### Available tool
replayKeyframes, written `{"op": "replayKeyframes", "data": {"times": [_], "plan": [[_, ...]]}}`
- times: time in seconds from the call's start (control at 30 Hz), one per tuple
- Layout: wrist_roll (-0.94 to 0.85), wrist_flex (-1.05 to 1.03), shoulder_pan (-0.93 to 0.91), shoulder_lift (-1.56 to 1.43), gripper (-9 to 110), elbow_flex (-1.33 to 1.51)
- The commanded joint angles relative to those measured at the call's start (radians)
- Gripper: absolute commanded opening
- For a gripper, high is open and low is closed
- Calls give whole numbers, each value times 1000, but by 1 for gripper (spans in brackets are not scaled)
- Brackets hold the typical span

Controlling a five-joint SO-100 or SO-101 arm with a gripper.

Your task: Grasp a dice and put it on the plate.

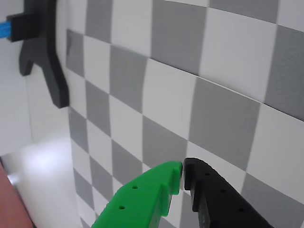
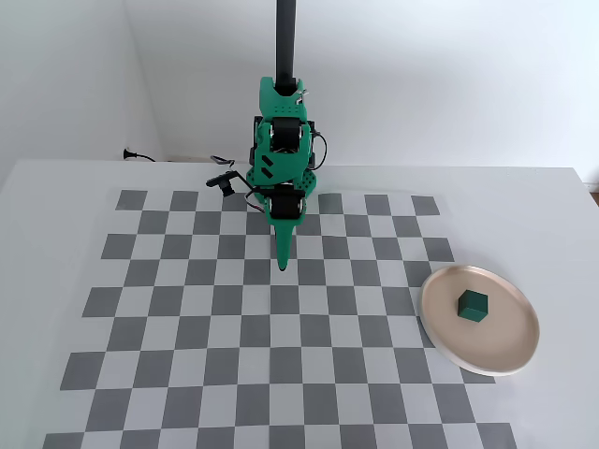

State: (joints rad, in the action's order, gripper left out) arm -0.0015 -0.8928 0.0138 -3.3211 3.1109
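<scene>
Tool (image 1: 183,176) clenched, fingertips together, nothing between them, tip pointing down over the checkerboard (image 2: 234,318) on the bench (image 2: 56,187). Dice (image 2: 474,305) sits on the plate (image 2: 449,351), well apart, to the tool's right in the fixed view.

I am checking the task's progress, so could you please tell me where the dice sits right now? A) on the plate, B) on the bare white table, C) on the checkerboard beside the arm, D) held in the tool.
A: in the fixed view the dice rests inside the plate, well away from the empty, shut tool.
</scene>
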Motion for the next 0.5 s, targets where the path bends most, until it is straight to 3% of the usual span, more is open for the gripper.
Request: {"op": "replayKeyframes", "data": {"times": [0.0, 0.13, 0.2, 0.47], "plan": [[37, -40, -2, -15, -4, -17], [43, -41, -8, -15, -3, -17], [43, -41, -8, -15, 5, -17], [43, -41, -8, -15, -4, -17]]}}
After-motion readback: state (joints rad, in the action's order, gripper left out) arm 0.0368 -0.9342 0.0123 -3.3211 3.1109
